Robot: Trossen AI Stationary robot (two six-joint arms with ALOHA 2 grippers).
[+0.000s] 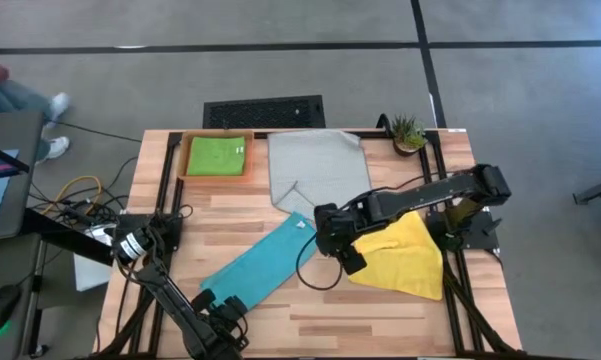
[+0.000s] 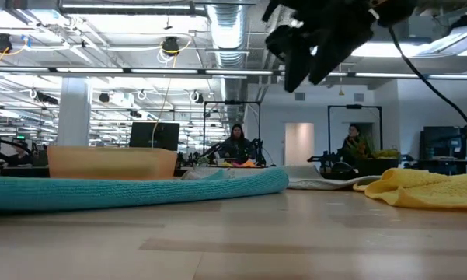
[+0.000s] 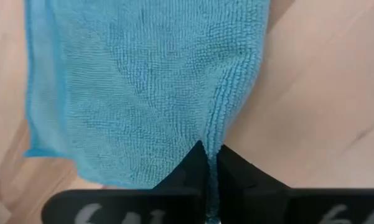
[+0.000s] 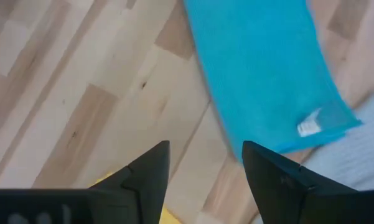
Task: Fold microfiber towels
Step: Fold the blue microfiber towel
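Observation:
The sky blue towel lies slantwise on the table, a white tag at its far end. My left gripper is at its near end, shut on it. My right gripper hangs open and empty above the table between the blue towel and the crumpled yellow towel; it is high in the low view. The pale grey towel lies spread at the far side. The lime green towel lies folded in the orange tray. My left gripper pinches the blue towel's hemmed edge at its near end between its two shut fingers. The edge runs in between the fingers as a narrow ridge. One layer or several, I cannot tell. The rest of the towel lies flat on the table.
A small potted plant stands at the far right corner. Bare wood shows along the near edge and between the blue and yellow towels. Cables and a laptop sit off the table's left side. People sit in the room behind.

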